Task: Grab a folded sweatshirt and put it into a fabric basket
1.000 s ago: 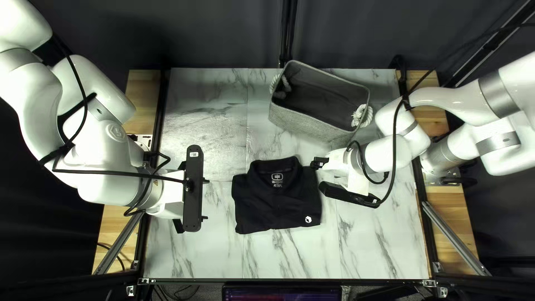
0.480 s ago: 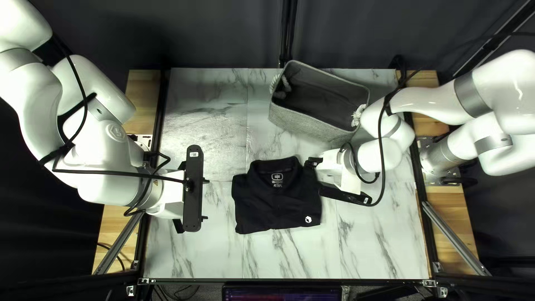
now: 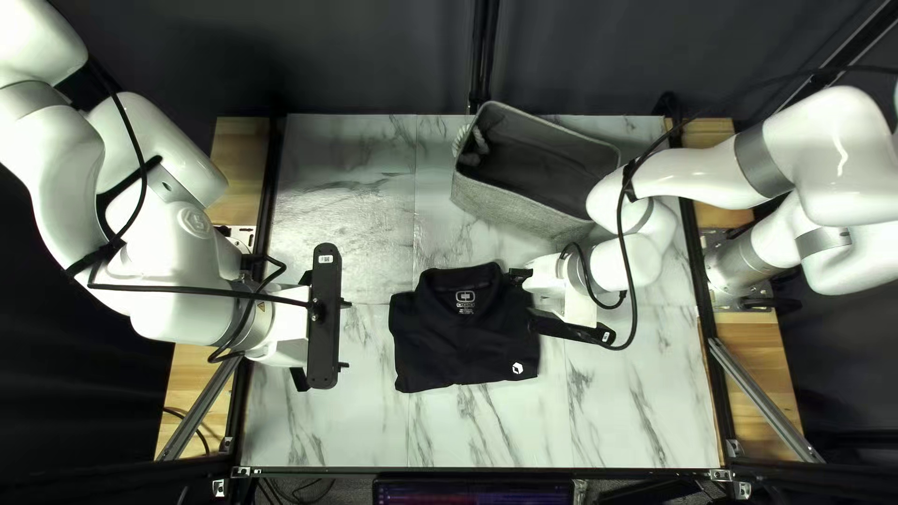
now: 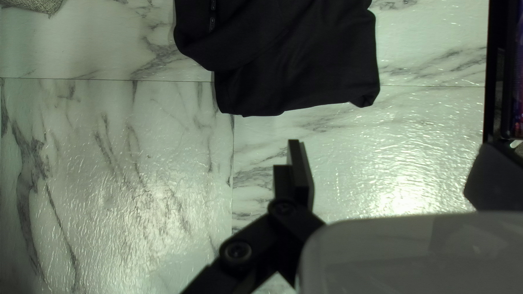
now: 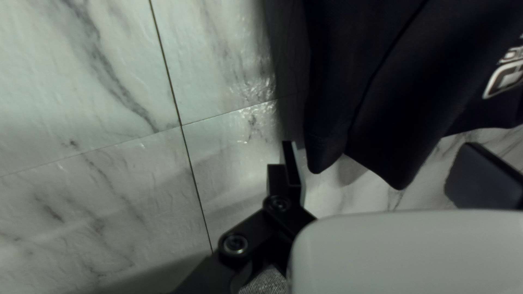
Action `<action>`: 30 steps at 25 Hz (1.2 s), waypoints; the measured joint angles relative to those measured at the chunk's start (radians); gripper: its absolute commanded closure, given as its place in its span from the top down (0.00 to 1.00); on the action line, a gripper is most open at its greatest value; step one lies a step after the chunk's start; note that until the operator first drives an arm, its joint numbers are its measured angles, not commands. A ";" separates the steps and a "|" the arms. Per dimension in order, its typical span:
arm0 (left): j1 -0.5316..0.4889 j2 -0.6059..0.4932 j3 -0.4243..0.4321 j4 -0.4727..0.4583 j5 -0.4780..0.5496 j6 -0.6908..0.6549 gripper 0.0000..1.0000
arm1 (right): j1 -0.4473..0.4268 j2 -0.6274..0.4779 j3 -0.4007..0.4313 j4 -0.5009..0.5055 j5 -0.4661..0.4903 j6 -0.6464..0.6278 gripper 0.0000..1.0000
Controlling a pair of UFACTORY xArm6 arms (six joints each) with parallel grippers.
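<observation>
Fingers of the left gripper [image 3: 345,334]: spread, wide gap, nothing between them. Fingers of the right gripper [image 3: 520,299]: likewise spread.

Sweatshirt [image 3: 465,337], black, folded, collared: one, lying on the middle of the table [image 3: 327,421], its collar toward the far edge. White print inside the collar; small white emblem near the corner at its lower right in the top left view.

Placement of grippers: left, well apart from the sweatshirt, over the table on the side of the left arm's base; its wrist view shows the garment ahead. Right, at the sweatshirt's side nearest the right arm's base. In its wrist view, dark folded edges reach toward the space between the fingers, one fold near a finger; contact cannot be told, and the cloth is not pinched.

Fabric basket [image 3: 519,208], grey, rectangular, open-topped: one, upright near the table's far edge, set at a slant, apart from the sweatshirt. White rope handle [image 3: 477,142] at one end; the other end partly behind the right arm [image 3: 711,176].

Table surface: white with grey marbling. Screen [image 3: 472,492]: one, partly visible beyond the near edge.
</observation>
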 measured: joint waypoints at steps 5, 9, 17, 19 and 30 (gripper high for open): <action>0.000 0.000 0.000 0.000 0.000 0.000 1.00 | -0.011 0.022 -0.011 0.002 -0.024 -0.040 1.00; 0.000 0.000 0.000 0.000 0.000 0.000 1.00 | -0.027 0.021 -0.008 -0.064 -0.045 -0.011 1.00; 0.000 0.000 0.000 0.000 0.000 0.000 1.00 | -0.079 0.047 -0.042 -0.475 -0.115 0.314 1.00; 0.000 0.000 0.000 0.000 0.000 0.000 1.00 | -0.086 0.058 -0.066 -0.600 -0.127 0.431 1.00; 0.000 0.000 0.000 0.000 0.000 0.000 1.00 | -0.077 0.098 -0.113 -0.755 -0.124 0.599 1.00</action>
